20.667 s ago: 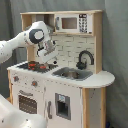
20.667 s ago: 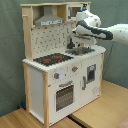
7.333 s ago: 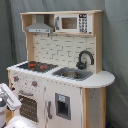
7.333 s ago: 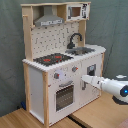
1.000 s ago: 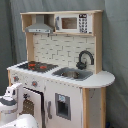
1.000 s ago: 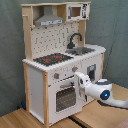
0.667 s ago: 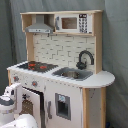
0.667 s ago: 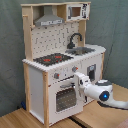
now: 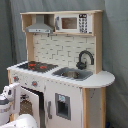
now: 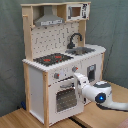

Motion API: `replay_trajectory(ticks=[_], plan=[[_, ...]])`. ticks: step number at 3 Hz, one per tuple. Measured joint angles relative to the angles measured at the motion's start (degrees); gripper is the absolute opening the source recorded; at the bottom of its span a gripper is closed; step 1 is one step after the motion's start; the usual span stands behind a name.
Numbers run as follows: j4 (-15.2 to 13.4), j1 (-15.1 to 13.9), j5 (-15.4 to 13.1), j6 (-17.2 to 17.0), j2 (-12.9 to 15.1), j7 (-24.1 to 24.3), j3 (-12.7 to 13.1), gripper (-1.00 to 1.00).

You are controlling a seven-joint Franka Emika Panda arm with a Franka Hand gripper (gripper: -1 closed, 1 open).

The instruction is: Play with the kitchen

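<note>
**Arm at the oven door of the toy kitchen**

The kitchen [image 9: 60,70] fills the middle of both exterior views, standing on a wooden surface [image 10: 95,117] seen in the second exterior view. Its grey hood [image 10: 49,20] and microwave [image 10: 76,11] sit along the top, the black-red stovetop [image 10: 52,59] and black faucet [image 10: 75,39] at mid height. In the second exterior view the claw [image 10: 79,80] reaches from the lower right of the frame to the top edge of the oven door [image 10: 65,97], which stands ajar. The claw is together. In the first exterior view the arm [image 9: 9,100] occupies the lower left corner, beside the open oven door.
</note>
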Motion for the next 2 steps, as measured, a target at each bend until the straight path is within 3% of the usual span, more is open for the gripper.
replay_trajectory(ticks=[2], plan=[[3.0,3.3,0.0,-10.7,0.5,0.3,-0.3,-1.0]])
